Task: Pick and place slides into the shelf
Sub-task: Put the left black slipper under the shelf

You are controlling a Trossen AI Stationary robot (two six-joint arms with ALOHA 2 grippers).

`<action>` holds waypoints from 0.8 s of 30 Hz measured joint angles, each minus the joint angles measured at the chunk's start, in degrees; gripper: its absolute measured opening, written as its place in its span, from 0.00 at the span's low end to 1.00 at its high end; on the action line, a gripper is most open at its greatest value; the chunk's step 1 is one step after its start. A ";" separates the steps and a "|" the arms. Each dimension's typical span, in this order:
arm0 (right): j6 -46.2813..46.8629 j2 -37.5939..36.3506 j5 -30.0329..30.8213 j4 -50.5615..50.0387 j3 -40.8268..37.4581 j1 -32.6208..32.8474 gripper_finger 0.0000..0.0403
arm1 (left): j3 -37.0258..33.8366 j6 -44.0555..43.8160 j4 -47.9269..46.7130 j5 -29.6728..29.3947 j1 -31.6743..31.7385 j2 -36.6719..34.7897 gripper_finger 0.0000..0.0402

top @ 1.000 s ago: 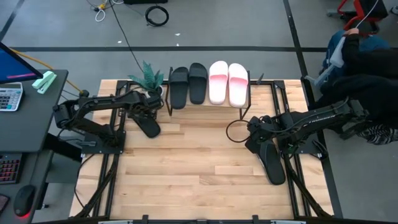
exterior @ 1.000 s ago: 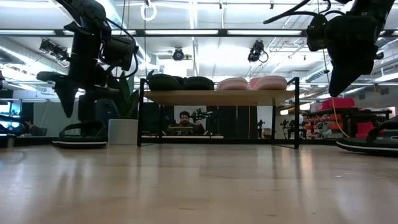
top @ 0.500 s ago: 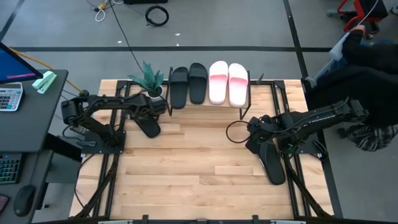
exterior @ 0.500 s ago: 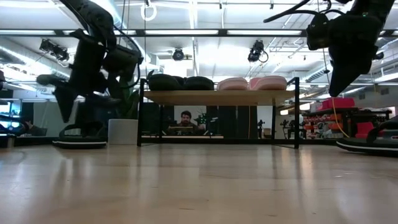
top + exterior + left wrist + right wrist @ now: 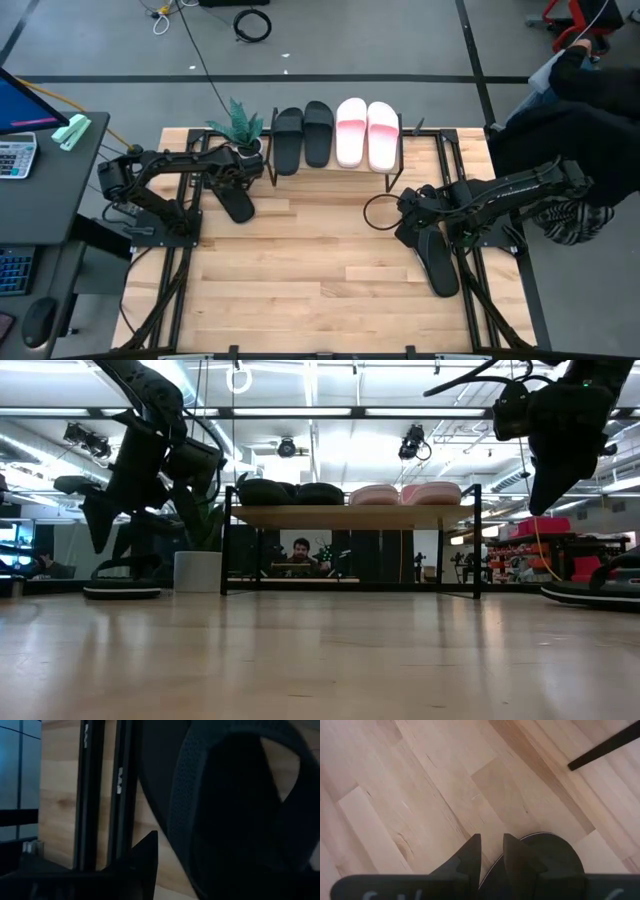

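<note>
The shelf (image 5: 335, 168) stands at the table's far edge; its top board (image 5: 350, 516) carries two black slides (image 5: 302, 136) and two pink slides (image 5: 366, 134) resting on their soles. A third black slide (image 5: 238, 203) lies flat on the table's left side, its mesh strap (image 5: 220, 795) filling the left wrist view. My left gripper (image 5: 240, 182) hangs open just above it (image 5: 122, 588). A fourth black slide (image 5: 437, 262) lies on the right side. My right gripper (image 5: 412, 212) is partly open and hovers above the slide's far end (image 5: 545, 860), raised off the table (image 5: 543, 500).
A potted plant (image 5: 238, 122) stands left of the shelf, close to my left arm. Black frame rails (image 5: 180, 270) run along both table sides. A cable loop (image 5: 378, 212) lies near my right gripper. A seated person (image 5: 580, 110) is beyond the right edge.
My left gripper has shifted a little toward the table's left, settling over the black slide, and has turned somewhat. That slide has shifted a little too; the others have stayed where they were. The person at the right has moved.
</note>
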 joint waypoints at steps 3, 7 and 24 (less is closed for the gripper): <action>0.00 0.00 0.00 0.00 0.00 0.00 0.22 | 0.00 -0.06 0.98 -1.12 0.00 0.00 0.33; 0.35 0.00 0.00 0.00 0.00 0.00 0.22 | 0.00 -0.19 1.38 -1.45 -0.41 0.00 0.32; 0.40 0.00 0.00 0.28 0.00 -0.02 0.22 | 0.00 5.85 3.14 -3.93 5.22 0.20 0.28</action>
